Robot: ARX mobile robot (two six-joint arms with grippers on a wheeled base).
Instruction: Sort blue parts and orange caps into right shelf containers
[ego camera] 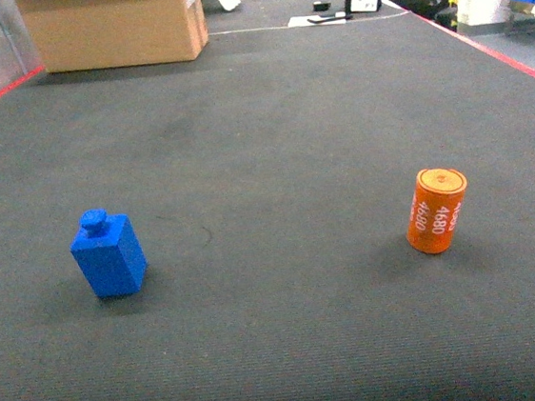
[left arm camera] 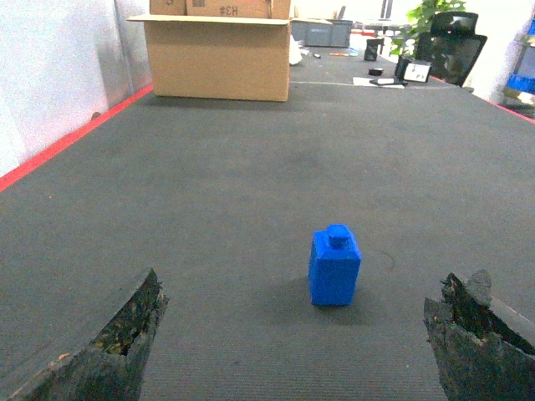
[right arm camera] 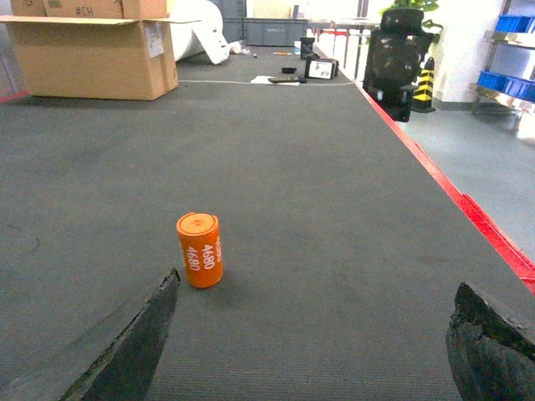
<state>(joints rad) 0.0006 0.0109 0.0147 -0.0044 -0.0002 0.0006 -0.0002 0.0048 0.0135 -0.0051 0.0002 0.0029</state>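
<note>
Head view: upright orange cap (ego camera: 436, 210) reads "4680" in white.

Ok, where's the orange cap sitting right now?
The orange cap stands upright on the dark mat, right side of the head view, well apart from the blue part, ahead of the open right gripper.

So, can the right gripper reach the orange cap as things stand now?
Probably yes. The right gripper is open, and the orange cap stands upright on bare mat ahead of it, nearer its left finger. Nothing blocks the way; a small leftward shift seems needed.
</note>
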